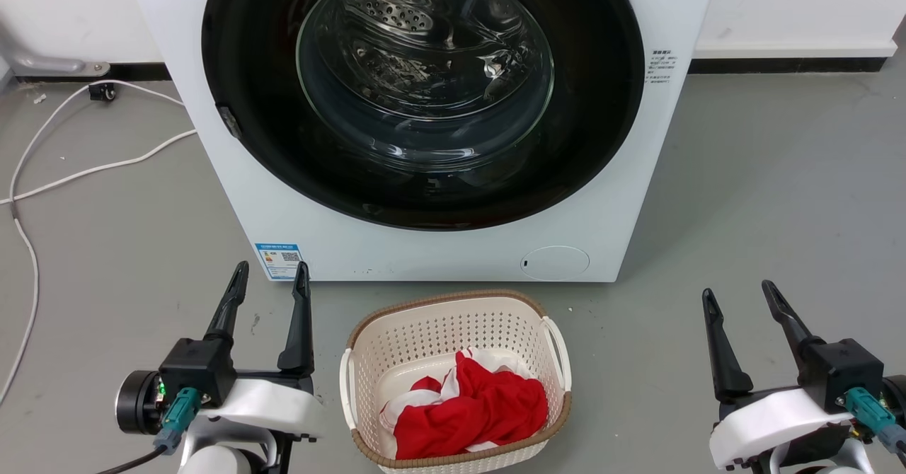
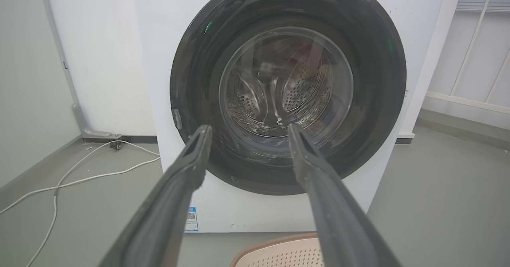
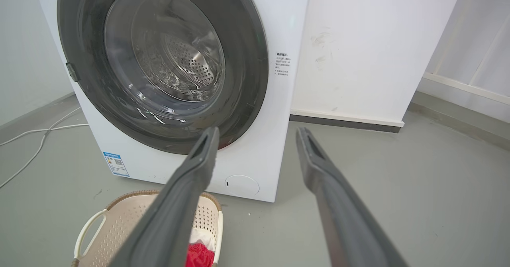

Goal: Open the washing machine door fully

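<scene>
Door [image 1: 425, 92] closed flush against machine [image 1: 453, 251] front, dead ahead. Left gripper [image 1: 272, 267] and right gripper [image 1: 737, 290] low, fingers spread, holding nothing, well apart from door. Best bet: left fingers hook catch [image 1: 228, 122] on door's left rim, swing wide, clearing basket [image 1: 446, 295].

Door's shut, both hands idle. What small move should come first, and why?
Probably lift the left hand toward the small grey tab on the left rim of the large round glossy black washing machine door. The door lies shut against the white machine; left hand and right hand are open, short of it; that tab sits on the left hand's side.
</scene>
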Motion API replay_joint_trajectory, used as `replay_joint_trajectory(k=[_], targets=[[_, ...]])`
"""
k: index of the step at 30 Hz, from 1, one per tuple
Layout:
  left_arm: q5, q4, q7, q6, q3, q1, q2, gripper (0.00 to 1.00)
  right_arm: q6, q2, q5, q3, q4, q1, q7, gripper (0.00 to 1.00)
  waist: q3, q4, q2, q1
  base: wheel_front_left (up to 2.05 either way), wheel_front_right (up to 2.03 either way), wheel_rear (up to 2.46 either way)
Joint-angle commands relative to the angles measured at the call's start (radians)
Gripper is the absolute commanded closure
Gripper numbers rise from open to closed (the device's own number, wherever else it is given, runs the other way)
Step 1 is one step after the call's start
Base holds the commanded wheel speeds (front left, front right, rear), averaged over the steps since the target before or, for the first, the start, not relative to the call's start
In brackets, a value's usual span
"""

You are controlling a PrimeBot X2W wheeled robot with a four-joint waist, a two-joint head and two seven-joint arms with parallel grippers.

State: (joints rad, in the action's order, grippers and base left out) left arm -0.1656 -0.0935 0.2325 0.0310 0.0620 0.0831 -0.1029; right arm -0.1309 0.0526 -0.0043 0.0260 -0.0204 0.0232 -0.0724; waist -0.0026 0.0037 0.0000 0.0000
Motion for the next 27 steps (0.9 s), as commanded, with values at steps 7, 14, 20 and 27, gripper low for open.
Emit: replay_joint_trajectory(k=[7,14,20,27], targets=[[0.053,-0.002,0.020,0.003,0.004,-0.003,0.002,0.00,0.000,-0.004,-0.053,0.003,-0.011,-0.009,-0.014,0.00,-0.001,0.002,0.0000,0.0000,0.00,0.00,0.00],[0.088,-0.012,0.030,0.007,0.005,-0.007,0.009,0.00,0.000,-0.004,-0.082,0.004,-0.006,-0.011,-0.018,0.00,0.000,0.004,0.0000,0.0000,0.00,0.00,0.00],[0.082,-0.026,0.034,0.010,0.000,-0.006,0.017,0.00,0.000,-0.004,-0.065,0.007,0.006,-0.013,-0.021,0.00,0.000,0.006,0.0000,0.0000,0.00,0.00,0.00],[0.070,-0.039,0.033,0.017,-0.008,-0.003,0.024,0.00,0.000,-0.004,-0.056,0.008,0.017,-0.017,-0.023,0.00,-0.001,0.007,0.0000,0.0000,0.00,0.00,0.00]])
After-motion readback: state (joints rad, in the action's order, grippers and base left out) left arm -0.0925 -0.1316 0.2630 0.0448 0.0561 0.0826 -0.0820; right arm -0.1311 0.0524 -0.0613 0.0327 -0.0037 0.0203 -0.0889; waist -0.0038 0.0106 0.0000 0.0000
